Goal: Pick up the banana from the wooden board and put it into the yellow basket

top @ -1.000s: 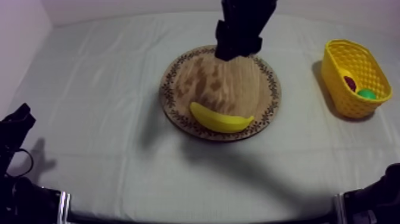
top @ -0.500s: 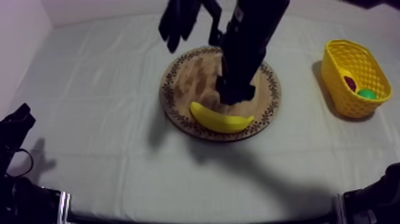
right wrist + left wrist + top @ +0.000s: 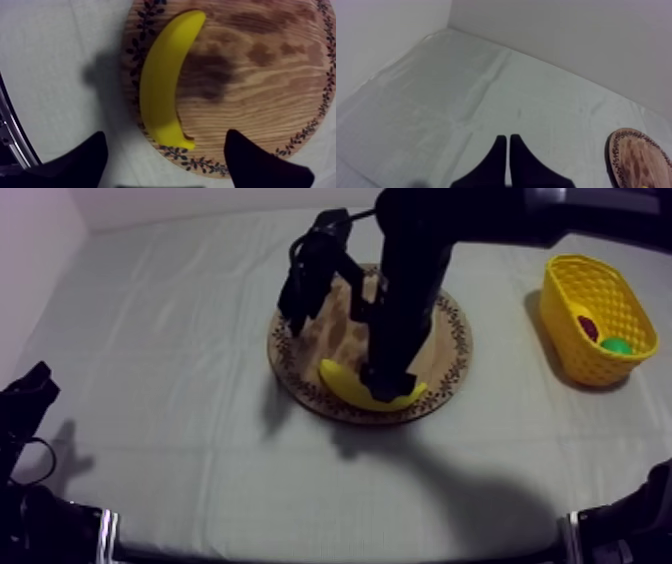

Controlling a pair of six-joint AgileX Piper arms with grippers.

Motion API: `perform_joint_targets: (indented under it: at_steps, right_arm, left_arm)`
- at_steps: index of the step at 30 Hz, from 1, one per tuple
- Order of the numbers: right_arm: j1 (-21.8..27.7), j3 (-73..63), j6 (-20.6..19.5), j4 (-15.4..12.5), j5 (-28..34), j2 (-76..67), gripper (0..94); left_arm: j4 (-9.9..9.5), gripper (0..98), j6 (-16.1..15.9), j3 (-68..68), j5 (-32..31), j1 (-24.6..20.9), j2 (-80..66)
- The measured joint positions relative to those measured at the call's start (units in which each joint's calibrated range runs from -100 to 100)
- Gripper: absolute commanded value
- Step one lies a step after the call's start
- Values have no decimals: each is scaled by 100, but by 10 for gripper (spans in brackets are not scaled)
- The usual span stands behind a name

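Right gripper [image 3: 166, 140] spreads its fingers astride the banana [image 3: 162, 85] on the board [image 3: 260, 100]; left gripper [image 3: 508, 147] presses its fingers together; yellow basket [image 3: 578, 338] sits well apart from the board.

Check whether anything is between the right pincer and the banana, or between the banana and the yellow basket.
Nothing visible. The right pincer hangs open right over the banana on the wooden board, a finger on each side. From the board to the yellow basket there is only bare cloth.
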Motion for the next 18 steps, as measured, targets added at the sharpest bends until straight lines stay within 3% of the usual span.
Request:
perform_joint_targets:
  at_steps: [10,18]
  right_arm:
    - [-75,115,-80,-151,-291,571,674]
    - [-126,17,-87,-186,-689,1002,612]
  left_arm:
    - [0,1,0,0,0,0,0]
    - [0,1,0,0,0,0,0]
